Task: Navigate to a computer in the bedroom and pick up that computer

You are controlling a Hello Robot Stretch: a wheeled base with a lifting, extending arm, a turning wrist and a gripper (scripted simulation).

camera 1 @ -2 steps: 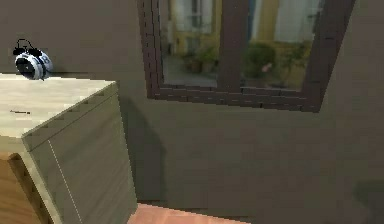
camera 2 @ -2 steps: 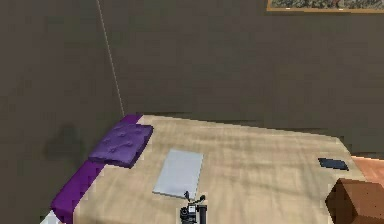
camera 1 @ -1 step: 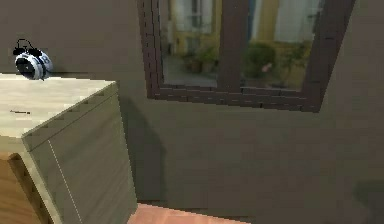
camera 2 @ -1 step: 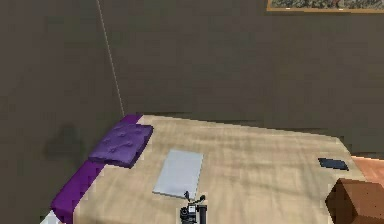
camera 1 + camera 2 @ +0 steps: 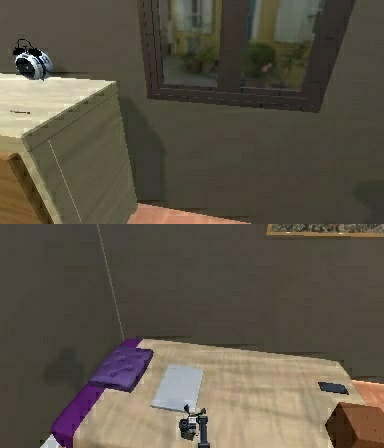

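Observation:
A flat, light grey closed computer lies on a bed with a tan cover, just right of a purple pillow. In the arm side view the dark arm rises from the bottom edge, and its gripper stands at the computer's near right corner. With the bed surface and the computer right behind the fingers, I cannot tell whether the gripper holds anything or touches the computer.
A small dark flat thing lies on the bed's right side, near a brown box. Ahead stand a pale wooden dresser with a round clock on top, and a window in a dark wall.

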